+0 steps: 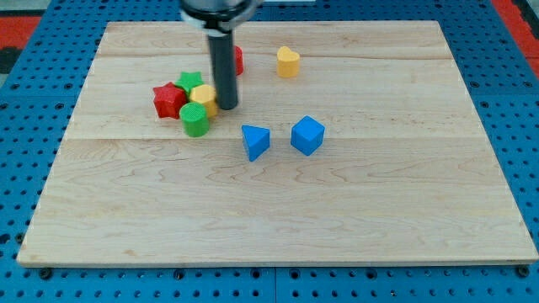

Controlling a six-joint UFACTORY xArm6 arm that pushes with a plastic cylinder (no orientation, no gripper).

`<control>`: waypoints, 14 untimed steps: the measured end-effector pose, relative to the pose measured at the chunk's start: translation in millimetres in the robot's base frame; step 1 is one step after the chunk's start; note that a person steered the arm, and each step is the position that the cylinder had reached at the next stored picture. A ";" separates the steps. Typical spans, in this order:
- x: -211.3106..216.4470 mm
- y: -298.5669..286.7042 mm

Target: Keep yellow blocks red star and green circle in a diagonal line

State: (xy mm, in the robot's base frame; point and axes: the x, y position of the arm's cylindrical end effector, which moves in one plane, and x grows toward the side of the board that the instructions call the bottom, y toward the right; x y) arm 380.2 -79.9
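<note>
My tip [227, 106] sits just right of a cluster of blocks in the upper left part of the wooden board [278, 219]. The cluster holds a red star [169, 100], a green star [190, 82], a yellow block [204, 98] touching my tip, and a green circle [194, 119] below it. A second yellow block, heart-shaped [288, 61], lies apart at the view's top, right of the rod. A red block [237, 60] shows partly behind the rod.
A blue triangular block [256, 140] and a blue cube [307, 135] lie near the board's middle, right and below my tip. The board rests on a blue pegboard surface [25, 126].
</note>
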 end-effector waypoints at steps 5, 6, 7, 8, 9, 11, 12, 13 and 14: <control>-71.0 -86.7; -31.3 -107.1; 8.1 -114.8; 14.4 -78.3; -33.4 2.3; 11.1 12.8; 3.3 -4.8; -2.4 -45.7; -2.4 -106.1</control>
State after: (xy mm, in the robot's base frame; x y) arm 377.8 -186.1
